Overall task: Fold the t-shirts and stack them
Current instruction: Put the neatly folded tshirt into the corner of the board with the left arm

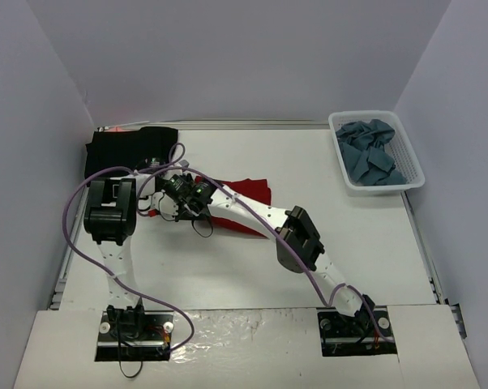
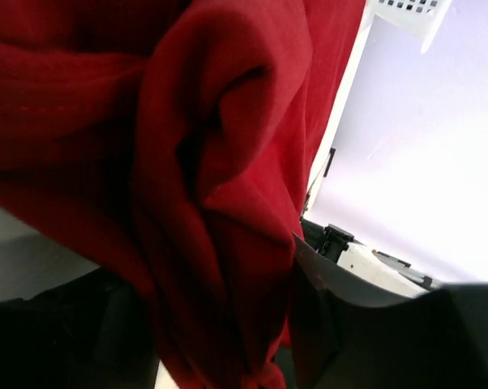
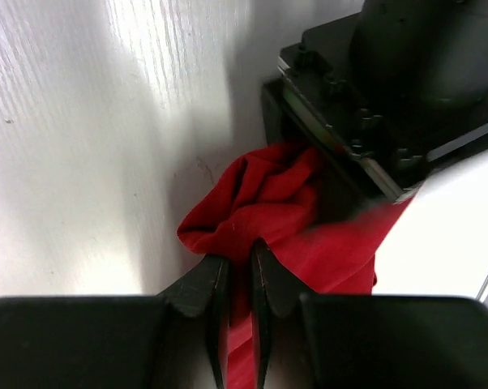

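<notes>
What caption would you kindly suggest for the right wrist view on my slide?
Right gripper shut on a bunched fold of the dark red t-shirt, white table beneath.

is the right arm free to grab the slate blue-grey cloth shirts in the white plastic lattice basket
Probably not yet: the right gripper is shut on the dark red cloth t-shirt, well left of the white lattice basket. Nothing shows on the table between, so letting go should free it.

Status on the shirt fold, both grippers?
Right gripper shut on the red t-shirt. Left gripper at the same bunched cloth, grip unclear. Black t-shirt lies far left, blue-grey t-shirts in the basket; nothing blocking.
</notes>
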Motion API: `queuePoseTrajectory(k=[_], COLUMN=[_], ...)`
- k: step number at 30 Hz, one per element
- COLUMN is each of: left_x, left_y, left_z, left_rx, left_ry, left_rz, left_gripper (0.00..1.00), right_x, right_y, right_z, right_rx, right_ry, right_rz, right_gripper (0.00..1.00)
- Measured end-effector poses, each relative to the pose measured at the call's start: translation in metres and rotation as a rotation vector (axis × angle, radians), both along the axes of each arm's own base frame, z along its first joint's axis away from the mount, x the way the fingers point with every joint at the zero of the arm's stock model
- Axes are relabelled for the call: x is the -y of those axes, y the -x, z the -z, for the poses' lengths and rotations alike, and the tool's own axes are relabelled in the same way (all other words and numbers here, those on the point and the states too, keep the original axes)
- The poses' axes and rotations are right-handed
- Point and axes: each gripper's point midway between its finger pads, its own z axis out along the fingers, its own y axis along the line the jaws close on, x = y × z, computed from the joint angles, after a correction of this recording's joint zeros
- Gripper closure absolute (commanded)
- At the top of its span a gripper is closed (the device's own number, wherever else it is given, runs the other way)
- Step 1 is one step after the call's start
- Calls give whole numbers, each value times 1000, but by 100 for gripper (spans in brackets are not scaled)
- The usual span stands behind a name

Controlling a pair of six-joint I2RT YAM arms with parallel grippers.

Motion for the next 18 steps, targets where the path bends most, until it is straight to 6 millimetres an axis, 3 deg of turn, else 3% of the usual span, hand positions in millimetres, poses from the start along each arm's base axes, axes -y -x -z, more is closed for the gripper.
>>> queuePoseTrajectory(k=[1,2,6,7,10,12,15,17,18], left_x=[3,5,6,6,3,2,-2,-5,-7], left_y=[2,3,8,8,6,1,-8,-12,-15], left_z=[2,3,8,8,6,4,0,-4,-6], left_rx=[2,7,7,6,14,39,81,104,115], left_ry=[-6,-12,-35,-43,-71,-94,-139,-167,-181], left_rz=[13,25,49,52,66,81,99,106,109], left_gripper=[93,97,98,98,98,98,98,98,98], right_x=[2,3,5,5,8,25,86,134,154], right_y=[0,0,-1,-1,2,15,55,82,85], right_z=[0,1,1,1,5,14,16,-7,-23], right_rx=[-1,-3,-7,-8,-20,-52,-150,-203,-211], right_ry=[6,10,15,14,15,58,150,166,144], right_rz=[1,3,5,5,5,-23,-77,-106,-106], right_gripper=[100,100,100,93,0,0,0,0,0])
